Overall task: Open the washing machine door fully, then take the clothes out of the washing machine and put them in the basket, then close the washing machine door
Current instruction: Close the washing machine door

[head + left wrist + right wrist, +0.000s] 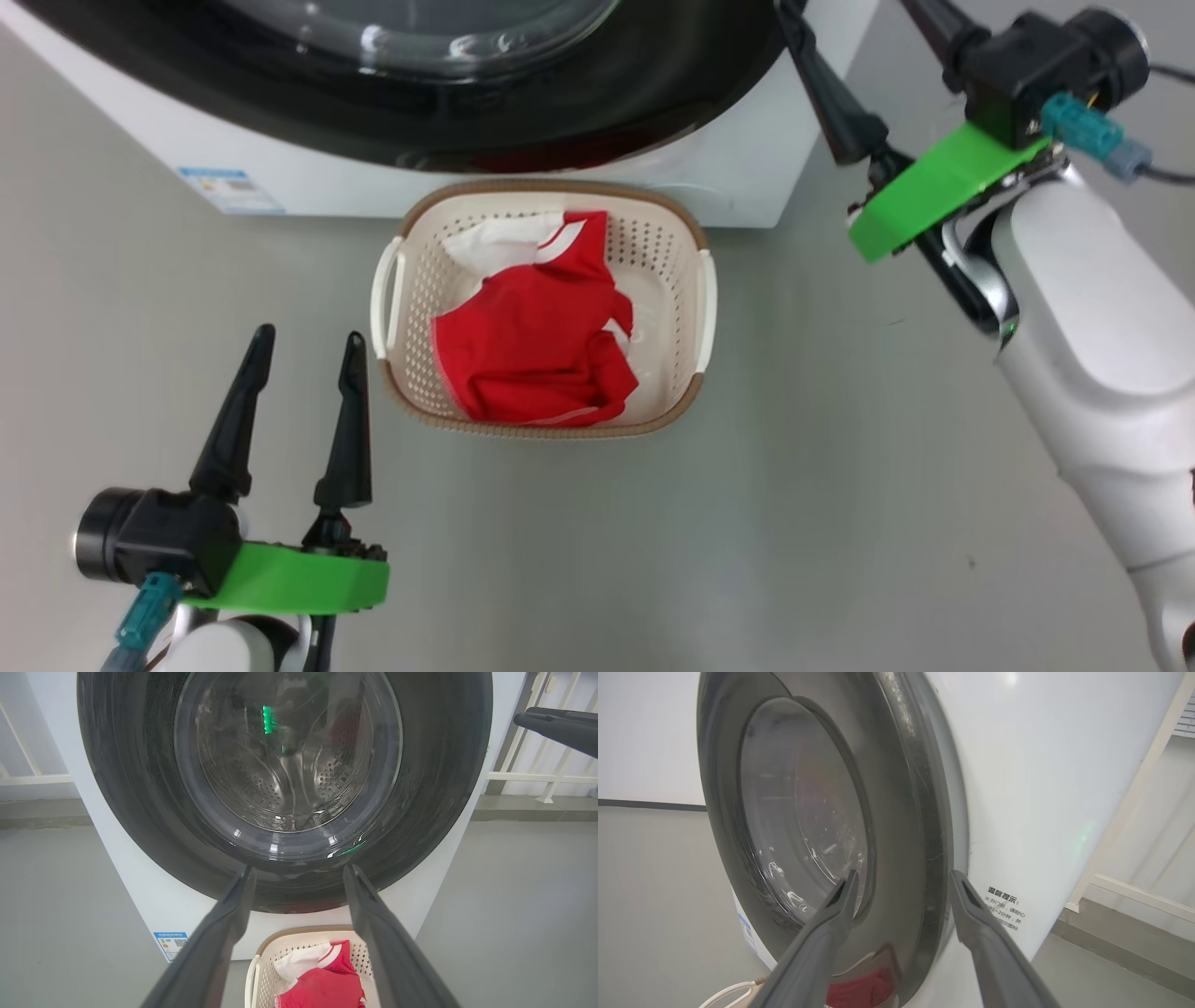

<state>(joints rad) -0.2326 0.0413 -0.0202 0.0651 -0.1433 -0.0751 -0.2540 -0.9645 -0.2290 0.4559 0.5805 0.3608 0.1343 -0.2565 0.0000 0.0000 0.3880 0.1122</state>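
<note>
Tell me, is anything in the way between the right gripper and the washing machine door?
Nothing visible is. The right gripper, jaws open, points at the black rim of the washing machine door, with no object between them.

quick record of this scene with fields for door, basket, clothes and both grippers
door: washing machine door looks shut against the white washing machine
basket: basket stands on the floor just in front of the machine
clothes: red and white clothes lie bunched inside the basket
left gripper: left gripper open, empty, over the floor to the left of the basket
right gripper: right gripper open, empty, fingers pointing at the door's rim
</note>
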